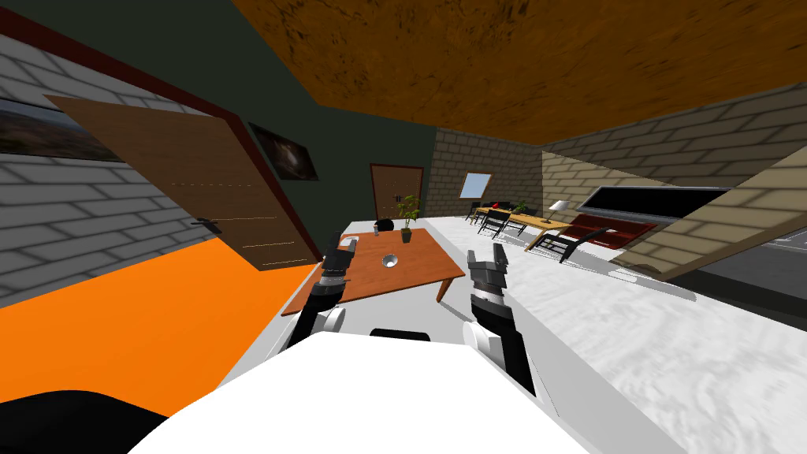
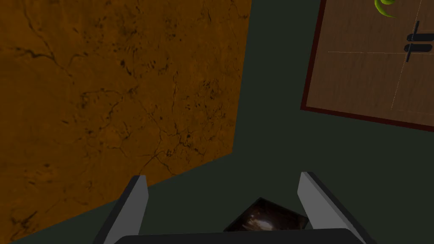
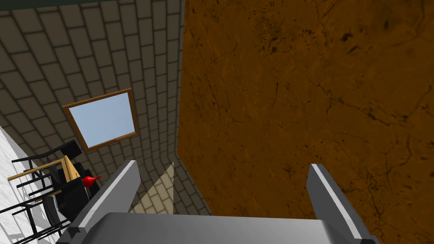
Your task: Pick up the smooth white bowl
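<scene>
Ahead — round pale bowl (image 1: 388, 261), brown table (image 1: 422, 268)

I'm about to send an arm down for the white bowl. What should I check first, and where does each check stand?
1. Target found: ok. The bowl sits on the brown table.
2. Space around it: ok. The plant stands apart from it, farther back.
3. The left gripper is open: ok.
4. The right gripper is open: ok.
5. Aim: not ok. Both grippers point upward, away from the table.
6. Bowl within reach from here: cannot tell.
</scene>
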You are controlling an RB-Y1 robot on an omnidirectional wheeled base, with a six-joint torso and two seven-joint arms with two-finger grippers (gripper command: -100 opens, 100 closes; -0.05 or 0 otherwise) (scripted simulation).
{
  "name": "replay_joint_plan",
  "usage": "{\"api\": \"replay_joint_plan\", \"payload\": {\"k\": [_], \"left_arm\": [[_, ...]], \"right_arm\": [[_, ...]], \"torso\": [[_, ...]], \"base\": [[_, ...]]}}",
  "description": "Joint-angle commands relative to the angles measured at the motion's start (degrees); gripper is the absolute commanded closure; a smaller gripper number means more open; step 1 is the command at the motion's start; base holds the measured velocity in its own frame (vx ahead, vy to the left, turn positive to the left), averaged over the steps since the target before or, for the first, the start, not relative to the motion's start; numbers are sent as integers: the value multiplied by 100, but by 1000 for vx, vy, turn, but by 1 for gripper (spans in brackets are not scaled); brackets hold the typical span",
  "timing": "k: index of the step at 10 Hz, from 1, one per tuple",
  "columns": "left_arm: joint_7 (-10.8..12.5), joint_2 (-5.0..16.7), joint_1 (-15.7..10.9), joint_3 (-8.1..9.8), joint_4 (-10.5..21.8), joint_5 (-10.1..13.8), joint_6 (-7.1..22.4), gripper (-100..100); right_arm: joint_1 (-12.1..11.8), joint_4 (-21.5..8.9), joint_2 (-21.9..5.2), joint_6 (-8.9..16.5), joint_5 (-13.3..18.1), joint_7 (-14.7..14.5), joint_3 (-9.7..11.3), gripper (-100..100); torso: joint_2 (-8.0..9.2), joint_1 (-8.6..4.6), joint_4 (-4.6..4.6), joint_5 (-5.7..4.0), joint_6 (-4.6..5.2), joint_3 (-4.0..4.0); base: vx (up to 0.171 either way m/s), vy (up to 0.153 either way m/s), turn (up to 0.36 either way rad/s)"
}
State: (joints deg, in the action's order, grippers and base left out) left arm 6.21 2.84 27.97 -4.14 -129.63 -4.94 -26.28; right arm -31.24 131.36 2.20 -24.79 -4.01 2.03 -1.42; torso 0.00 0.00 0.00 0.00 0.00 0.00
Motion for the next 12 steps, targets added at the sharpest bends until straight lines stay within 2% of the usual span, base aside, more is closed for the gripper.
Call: {"api": "replay_joint_plan", "payload": {"k": [1,2,6,9,10,12], "left_arm": [[18,176,-100,17,118,26,124,-100],[46,308,-239,38,289,63,299,-100],[138,488,-641,81,795,174,808,-100],[228,537,-1021,115,1239,278,1286,-100],[228,537,-1021,115,1277,278,1286,-100],[288,534,-1298,146,1612,352,1630,-100]], "right_arm": [[0,0,0,0,0,0,0,0],[0,0,0,0,0,0,0,0],[0,0,0,0,0,0,0,0],[1,0,0,0,0,0,0,0],[0,0,0,0,0,0,0,0],[0,0,0,0,0,0,0,0]], "torso": [[0,0,0,0,0,0],[2,1,0,0,1,1],[10,0,2,0,1,5],[13,0,3,0,1,7],[13,-1,3,0,0,8],[8,0,2,0,0,5]], "base": [[-9,-2,-26],[-21,-5,-49],[-31,-3,-25],[-39,-4,-31],[-26,-3,-7],[-26,-3,-28]]}}
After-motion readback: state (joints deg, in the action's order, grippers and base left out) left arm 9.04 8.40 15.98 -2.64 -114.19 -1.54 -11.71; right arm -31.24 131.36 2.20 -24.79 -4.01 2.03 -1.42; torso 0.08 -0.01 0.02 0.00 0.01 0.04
